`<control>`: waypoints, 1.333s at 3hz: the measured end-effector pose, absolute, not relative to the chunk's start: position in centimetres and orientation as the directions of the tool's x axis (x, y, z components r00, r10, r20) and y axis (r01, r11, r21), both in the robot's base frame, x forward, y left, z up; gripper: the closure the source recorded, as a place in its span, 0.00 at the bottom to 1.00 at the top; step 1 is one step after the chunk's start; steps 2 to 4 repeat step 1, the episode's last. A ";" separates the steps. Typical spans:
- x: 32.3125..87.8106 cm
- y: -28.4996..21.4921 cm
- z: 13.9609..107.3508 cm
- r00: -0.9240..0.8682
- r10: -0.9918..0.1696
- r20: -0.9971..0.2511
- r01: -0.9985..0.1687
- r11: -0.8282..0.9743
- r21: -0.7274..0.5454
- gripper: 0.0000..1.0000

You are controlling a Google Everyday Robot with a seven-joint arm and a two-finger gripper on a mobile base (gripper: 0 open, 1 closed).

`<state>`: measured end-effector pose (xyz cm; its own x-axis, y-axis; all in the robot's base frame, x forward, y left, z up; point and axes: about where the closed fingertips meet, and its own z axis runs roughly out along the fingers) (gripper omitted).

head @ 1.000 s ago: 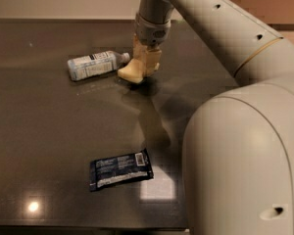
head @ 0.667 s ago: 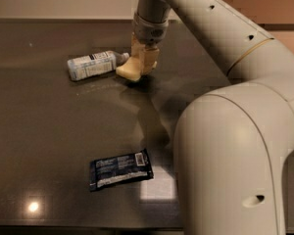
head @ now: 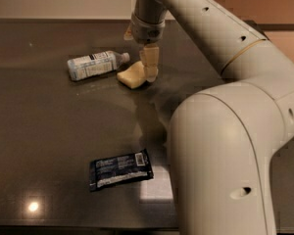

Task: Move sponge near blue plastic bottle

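The sponge (head: 131, 76), a pale cream-yellow foam block, rests on the dark table just right of the blue plastic bottle (head: 94, 64). The bottle is clear, with a pale blue-and-white label and a white cap, and lies on its side with the cap toward the sponge. A small gap separates the cap from the sponge. My gripper (head: 150, 71) comes down from above and is open above the sponge's right end. The sponge's left part sticks out toward the bottle.
A dark blue flat snack wrapper (head: 120, 169) lies near the table's front edge. My large cream arm (head: 225, 146) fills the right side of the view and hides the table there. The table's back edge meets a wall (head: 63, 1).
My gripper has opened and let go of the sponge, leaving it on the table near the bottle's cap. The bottle and the wrapper have not moved.
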<state>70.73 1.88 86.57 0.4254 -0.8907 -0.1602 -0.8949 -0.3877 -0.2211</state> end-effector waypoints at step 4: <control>70.7 1.9 86.6 0.425 -0.891 -0.160 -0.895 -0.388 -0.221 0.00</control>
